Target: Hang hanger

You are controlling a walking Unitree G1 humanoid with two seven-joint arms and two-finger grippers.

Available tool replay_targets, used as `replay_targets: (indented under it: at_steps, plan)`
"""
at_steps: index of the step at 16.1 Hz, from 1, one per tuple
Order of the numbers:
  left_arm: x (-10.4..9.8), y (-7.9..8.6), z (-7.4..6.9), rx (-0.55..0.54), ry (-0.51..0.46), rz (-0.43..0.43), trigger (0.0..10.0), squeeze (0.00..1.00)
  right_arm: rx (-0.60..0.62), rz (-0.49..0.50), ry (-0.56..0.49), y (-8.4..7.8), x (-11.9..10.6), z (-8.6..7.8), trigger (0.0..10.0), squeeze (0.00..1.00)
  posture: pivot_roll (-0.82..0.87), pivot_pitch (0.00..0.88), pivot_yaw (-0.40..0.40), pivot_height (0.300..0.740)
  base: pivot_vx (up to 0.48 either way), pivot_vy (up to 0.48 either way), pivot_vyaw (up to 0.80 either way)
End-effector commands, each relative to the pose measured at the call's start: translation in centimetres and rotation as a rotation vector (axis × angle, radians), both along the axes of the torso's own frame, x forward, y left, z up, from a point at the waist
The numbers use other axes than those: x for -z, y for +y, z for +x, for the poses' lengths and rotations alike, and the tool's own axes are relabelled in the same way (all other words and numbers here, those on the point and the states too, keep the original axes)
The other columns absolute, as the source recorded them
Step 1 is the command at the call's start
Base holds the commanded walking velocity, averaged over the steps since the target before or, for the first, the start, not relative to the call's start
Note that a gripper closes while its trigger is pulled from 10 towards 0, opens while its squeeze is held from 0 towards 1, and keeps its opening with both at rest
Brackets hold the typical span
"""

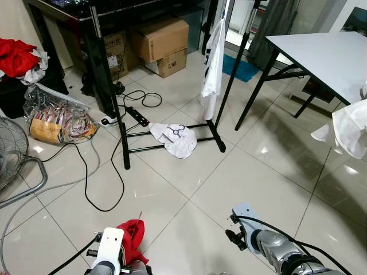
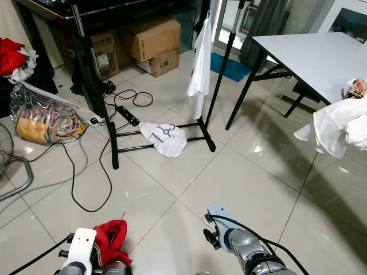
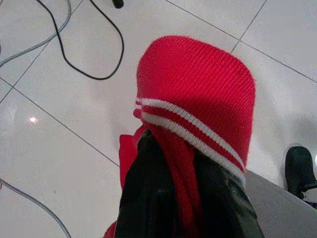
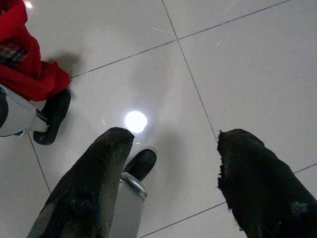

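At the far left, a red garment pile (image 1: 16, 57) is seen above a clear plastic bag of hangers (image 1: 57, 119), with a fan grille (image 1: 11, 150) at the frame's edge. Black cables (image 1: 86, 172) are trailed over the tiled floor (image 1: 229, 183) from a power strip (image 1: 136, 116) beside the foot of a black clothes rack (image 1: 106, 74). 2 cardboard boxes (image 1: 160, 43) are stacked behind the rack. Across the rack's base bars, a white garment with a hanger (image 1: 176, 137) is lying crumpled on the floor, and a white shirt (image 1: 213, 63) is hung from the rack above and to the right of it.

Low in the foreground, the left gripper (image 3: 171, 198) is clenched on a red knit garment (image 3: 198, 99) with white stripes, bunched between its 2 black fingers; a thin wire, likely a hanger's hook, sticks up out of the garment in that grasp. The right gripper (image 4: 173, 178) is held apart over bare tile, its fingers spread with nothing between them.

At the right, a white folding table (image 1: 327, 54) is standing, and a white cloth (image 1: 350, 129) is draped off its near edge.
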State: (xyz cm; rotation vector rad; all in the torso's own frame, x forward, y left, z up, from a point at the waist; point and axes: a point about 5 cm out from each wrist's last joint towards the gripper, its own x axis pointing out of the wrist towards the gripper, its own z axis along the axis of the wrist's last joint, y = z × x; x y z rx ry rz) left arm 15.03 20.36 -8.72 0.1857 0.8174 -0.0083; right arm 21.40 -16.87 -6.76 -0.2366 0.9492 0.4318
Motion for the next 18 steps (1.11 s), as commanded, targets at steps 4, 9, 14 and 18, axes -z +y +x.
replay_targets:
  at_steps: [4, 9, 14, 18]
  plan:
    - [0.13, -0.24, -0.14, 0.005, 0.011, 0.001, 10.0, 0.00, 0.005, -0.007, -0.003, -0.27, 0.00, -0.04, 10.0, 0.00, 0.10, 0.013, -0.051, 0.740, 0.000, 0.000, 0.00]
    - [0.14, -0.27, -0.15, 0.005, 0.011, 0.001, 10.0, 0.00, 0.000, -0.010, -0.002, -0.33, 0.01, -0.07, 10.0, 0.00, 0.10, 0.014, -0.054, 0.740, 0.000, 0.000, 0.00]
    - [0.13, -0.20, -0.15, 0.004, 0.010, 0.004, 10.0, 0.00, -0.004, -0.011, -0.003, -0.31, -0.02, -0.02, 10.0, 0.00, 0.11, 0.010, -0.054, 0.740, 0.000, 0.000, 0.00]
    - [0.11, -0.12, -0.15, 0.004, 0.010, 0.005, 10.0, 0.00, -0.006, -0.011, -0.003, -0.29, -0.02, -0.01, 10.0, 0.00, 0.11, 0.010, -0.054, 0.740, 0.000, 0.000, 0.00]
